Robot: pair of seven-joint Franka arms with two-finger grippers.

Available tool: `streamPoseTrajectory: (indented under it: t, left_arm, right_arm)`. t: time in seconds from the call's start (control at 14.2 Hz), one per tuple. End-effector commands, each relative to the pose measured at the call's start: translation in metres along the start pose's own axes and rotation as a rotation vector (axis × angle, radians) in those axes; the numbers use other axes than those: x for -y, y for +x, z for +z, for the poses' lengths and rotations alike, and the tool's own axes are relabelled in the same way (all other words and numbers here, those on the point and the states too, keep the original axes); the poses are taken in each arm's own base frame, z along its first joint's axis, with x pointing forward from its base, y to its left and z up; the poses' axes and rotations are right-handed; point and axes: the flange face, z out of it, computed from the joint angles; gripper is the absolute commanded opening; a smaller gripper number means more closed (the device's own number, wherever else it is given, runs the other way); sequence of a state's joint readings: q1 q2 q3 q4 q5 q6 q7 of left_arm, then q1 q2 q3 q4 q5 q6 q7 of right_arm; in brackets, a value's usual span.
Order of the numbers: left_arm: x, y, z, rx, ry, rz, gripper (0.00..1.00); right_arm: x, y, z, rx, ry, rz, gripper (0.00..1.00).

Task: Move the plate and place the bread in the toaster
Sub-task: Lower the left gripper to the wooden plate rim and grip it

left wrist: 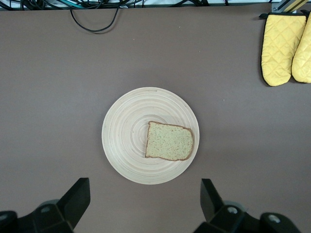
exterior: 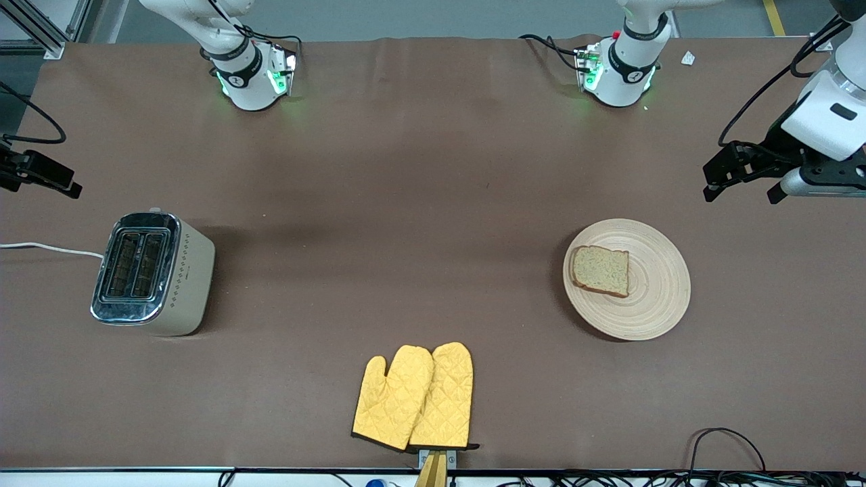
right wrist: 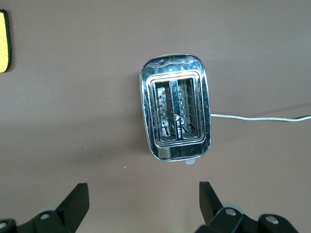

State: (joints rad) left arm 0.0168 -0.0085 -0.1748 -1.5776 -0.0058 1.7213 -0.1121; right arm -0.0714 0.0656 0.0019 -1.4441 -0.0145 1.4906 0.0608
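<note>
Square speckled bread slice point(exterior: 601, 270) lying flat on round grooved beige wooden plate point(exterior: 653, 308), toward the left arm's end of the bench. Cream chrome-topped toaster point(exterior: 154, 273) upright toward the right arm's end, slots bare. Left gripper point(left wrist: 143, 201) spread wide above plate; right gripper point(right wrist: 143, 204) spread wide above toaster.

The left gripper point(exterior: 741, 177) hangs in the air at the left arm's end of the table, its white wrist angled down from the edge of the front view and its two black fingers point(left wrist: 73, 199) spread wide apart. The right gripper point(exterior: 40, 177) hangs at the right arm's end, only its dark tip showing in the front view; its fingers point(right wrist: 75, 201) are likewise spread wide. Neither holds anything.
</note>
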Motion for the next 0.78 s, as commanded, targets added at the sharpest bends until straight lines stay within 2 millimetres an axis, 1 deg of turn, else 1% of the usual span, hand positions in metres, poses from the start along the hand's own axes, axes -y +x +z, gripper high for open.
streamPoseTrajectory:
  t: [0.0,0.21,0.28,0.42,0.49,0.57,0.64,0.71]
  left_arm:
    - [0.003,-0.003,-0.005,0.003,0.004,0.013,1.00]
    - [0.003,-0.002,-0.005,0.002,0.002,-0.007,1.00]
    - [0.009,0.000,-0.003,0.006,0.003,-0.012,1.00]
    - [0.041,0.008,0.016,0.041,-0.016,-0.051,1.00]
    - [0.062,0.014,0.028,0.057,-0.076,-0.065,1.00]
    - [0.091,0.019,0.040,0.070,-0.153,-0.094,1.00]
    - [0.119,0.024,0.060,0.091,-0.210,-0.116,1.00]
    - [0.143,0.029,0.094,0.129,-0.264,-0.112,1.00]
  right_arm:
    - [-0.003,-0.003,-0.003,-0.005,0.004,0.000,1.00]
    - [-0.003,-0.003,-0.003,-0.005,0.006,0.000,1.00]
    - [-0.003,-0.003,-0.003,-0.005,0.007,0.000,1.00]
    - [-0.003,-0.003,-0.003,-0.005,0.007,0.000,1.00]
    - [-0.003,-0.003,-0.003,-0.005,0.007,0.000,1.00]
    - [-0.003,-0.003,-0.003,-0.005,0.007,0.000,1.00]
    - [-0.002,-0.003,-0.003,-0.005,0.009,-0.001,1.00]
    - [-0.003,-0.003,-0.003,-0.005,0.007,0.000,1.00]
